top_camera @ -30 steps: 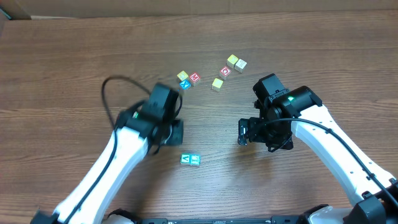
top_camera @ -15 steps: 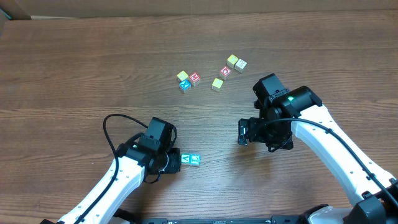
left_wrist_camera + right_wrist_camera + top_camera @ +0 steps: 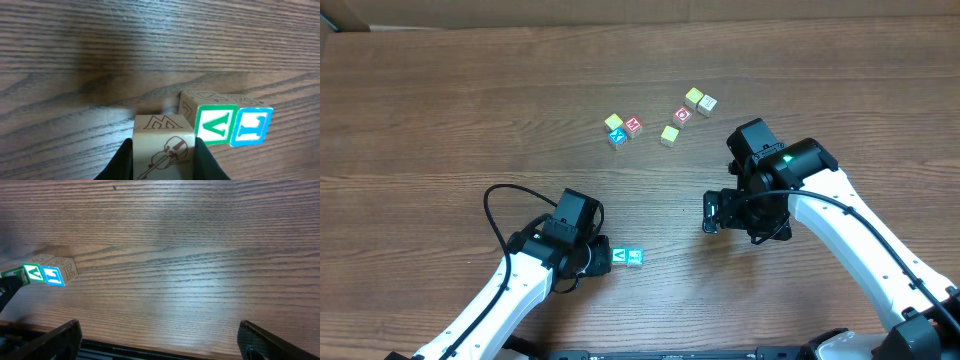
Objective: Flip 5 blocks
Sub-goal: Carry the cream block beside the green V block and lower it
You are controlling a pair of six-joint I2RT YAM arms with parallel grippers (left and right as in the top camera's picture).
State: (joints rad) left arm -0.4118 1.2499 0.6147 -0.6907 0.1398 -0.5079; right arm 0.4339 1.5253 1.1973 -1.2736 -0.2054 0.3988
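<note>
My left gripper is shut on a plain wooden block with a violin drawing on its near face; the black fingers press both its sides, low over the table. Right beside it stand a green-framed V block and a blue-framed block, touching each other. From overhead the left gripper sits just left of that pair and hides the held block. My right gripper is wide open over bare table, with nothing between its fingers. It hovers right of the middle.
Several more blocks lie scattered farther back: a yellow one, a red one and a blue one together, another yellow, and a red one by two pale ones. The left arm's cable loops beside it.
The left arm swung from mid-table towards the front edge and came down beside the green and blue pair. It has moved only slightly in the last half second. The right arm has not moved.
</note>
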